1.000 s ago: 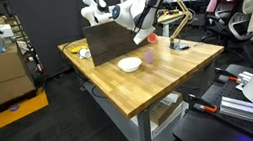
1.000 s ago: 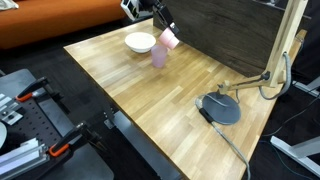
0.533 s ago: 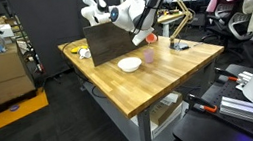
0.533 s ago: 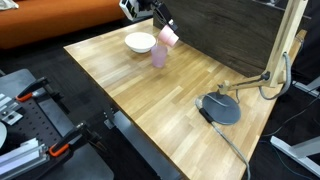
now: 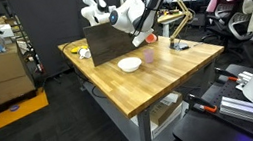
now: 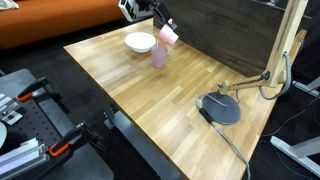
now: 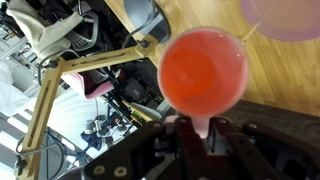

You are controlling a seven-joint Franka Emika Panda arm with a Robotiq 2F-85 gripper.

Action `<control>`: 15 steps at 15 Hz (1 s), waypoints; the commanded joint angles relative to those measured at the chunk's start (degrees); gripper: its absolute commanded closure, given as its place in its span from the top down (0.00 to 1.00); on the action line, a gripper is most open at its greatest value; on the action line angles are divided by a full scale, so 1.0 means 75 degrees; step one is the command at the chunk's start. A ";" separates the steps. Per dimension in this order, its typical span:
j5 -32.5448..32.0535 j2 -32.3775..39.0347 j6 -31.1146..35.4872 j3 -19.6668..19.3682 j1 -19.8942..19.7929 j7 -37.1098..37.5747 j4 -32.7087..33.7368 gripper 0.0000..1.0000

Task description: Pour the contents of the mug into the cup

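We are holding the gripper (image 6: pixel 164 28) clamped on the pink mug (image 6: pixel 169 36), its jaws pressing in from either side of the mug's near edge, as the wrist view is showing. The mug is hanging tipped just beyond the gripper's tip, and the pale lilac cup (image 6: pixel 158 56) is standing upright on the wooden table (image 6: pixel 150 105) directly beneath it, close under the mug's lowered lip but apart from it. Over the last second very little is changing. Compared with a second ago, the mug is sitting a shade higher and perhaps leaning slightly further, while the cup, the white bowl (image 6: pixel 140 42) off to the gripper's side and the lamp base (image 6: pixel 220 109) well away from it are staying exactly where they were. We are reading this as the pour itself, either just starting or being held. We are seeing a thin yellowish stream running from the mug's lip to the cup, and the mug's reddish interior in the wrist view is not telling us whether anything is left inside. In that view the cup is peeking in only at the corner ahead of the mug's mouth, so alignment is mattering now. Any further tilt should be keeping the lip over the cup's narrow opening, since a spill onto the table is looking like the main risk.
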 commanded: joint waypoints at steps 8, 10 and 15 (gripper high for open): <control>-0.0569 0.0050 -0.0677 0.0350 -0.0042 0.0371 0.0139 0.04; -0.0652 0.0048 -0.0712 0.0360 -0.0055 0.0399 0.0131 0.04; -0.0973 0.0131 -0.0682 0.0328 -0.0165 0.0476 0.0156 0.04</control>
